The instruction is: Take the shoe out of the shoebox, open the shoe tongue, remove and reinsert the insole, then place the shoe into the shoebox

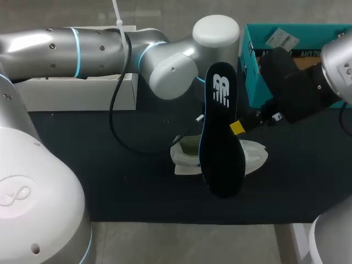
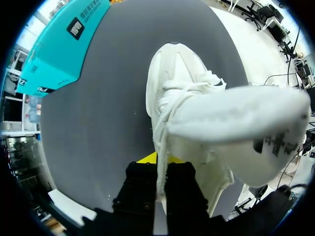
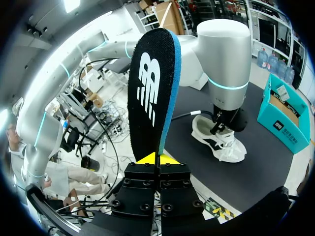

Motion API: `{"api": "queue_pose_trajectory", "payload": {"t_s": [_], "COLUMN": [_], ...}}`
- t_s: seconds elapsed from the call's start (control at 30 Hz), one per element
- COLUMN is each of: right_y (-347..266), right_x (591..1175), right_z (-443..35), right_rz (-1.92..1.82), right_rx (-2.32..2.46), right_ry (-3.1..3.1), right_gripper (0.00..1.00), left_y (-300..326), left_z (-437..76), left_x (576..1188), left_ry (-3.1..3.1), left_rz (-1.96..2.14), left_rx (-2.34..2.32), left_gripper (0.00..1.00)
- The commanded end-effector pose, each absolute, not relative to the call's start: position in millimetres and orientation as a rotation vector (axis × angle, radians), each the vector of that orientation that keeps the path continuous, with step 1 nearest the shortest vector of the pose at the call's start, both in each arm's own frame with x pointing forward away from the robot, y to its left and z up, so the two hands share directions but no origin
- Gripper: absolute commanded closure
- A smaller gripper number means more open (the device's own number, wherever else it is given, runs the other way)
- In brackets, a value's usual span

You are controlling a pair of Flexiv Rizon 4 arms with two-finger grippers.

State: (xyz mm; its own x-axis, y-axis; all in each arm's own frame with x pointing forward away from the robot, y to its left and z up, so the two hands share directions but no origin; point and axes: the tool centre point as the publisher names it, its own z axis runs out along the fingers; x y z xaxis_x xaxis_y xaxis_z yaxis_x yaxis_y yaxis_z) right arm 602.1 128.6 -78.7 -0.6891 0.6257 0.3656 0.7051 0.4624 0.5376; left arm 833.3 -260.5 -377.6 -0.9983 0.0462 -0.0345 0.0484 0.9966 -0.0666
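Sneaker (image 1: pixel 256 157), white, sits on the dark worktop (image 1: pixel 110 181) near its middle, out of the teal shoebox (image 1: pixel 250 60), which stands open at the far right corner. The left hand (image 2: pixel 157 164) is clamped on a white strip of the sneaker's upper at the laces, with the tongue lifted close to that wrist camera. The right hand (image 3: pixel 157 160) is closed on the side edge of the black, blue-edged insole (image 3: pixel 150 93) near mid-length and holds it upright, raised clear of the sneaker. In the head view the insole hides only the middle of the sneaker.
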Motion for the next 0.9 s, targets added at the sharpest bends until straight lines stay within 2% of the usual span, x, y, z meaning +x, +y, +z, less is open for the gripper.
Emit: {"api": "queue_pose_trajectory", "payload": {"t_s": [0.03,0.27,0.37,0.7,0.9], "right_y": [132.8,132.8,132.8,132.8,132.8], "right_x": [605.9,605.9,605.9,605.9,605.9], "right_z": [-78.5,-78.5,-78.5,-78.5,-78.5], "right_rz": [-1.024,-1.024,-1.024,-1.024,-1.024], "right_rx": [-1.182,-1.182,-1.182,-1.182,-1.182], "right_ry": [-2.586,-2.586,-2.586,-2.586,-2.586], "right_gripper": [1.00,1.00,1.00,1.00,1.00], "left_y": [-259.7,-259.7,-276.2,-272.9,-268.8], "left_z": [-377.0,-377.0,-376.7,-332.9,-314.3], "left_x": [832.9,832.9,850.3,864.9,867.1], "left_ry": [3.104,3.104,3.110,2.968,2.689], "left_rz": [-0.106,-0.106,-0.091,0.003,0.063], "left_rx": [0.075,0.075,0.591,1.012,1.706], "left_gripper": [1.00,1.00,1.00,1.00,1.00]}}
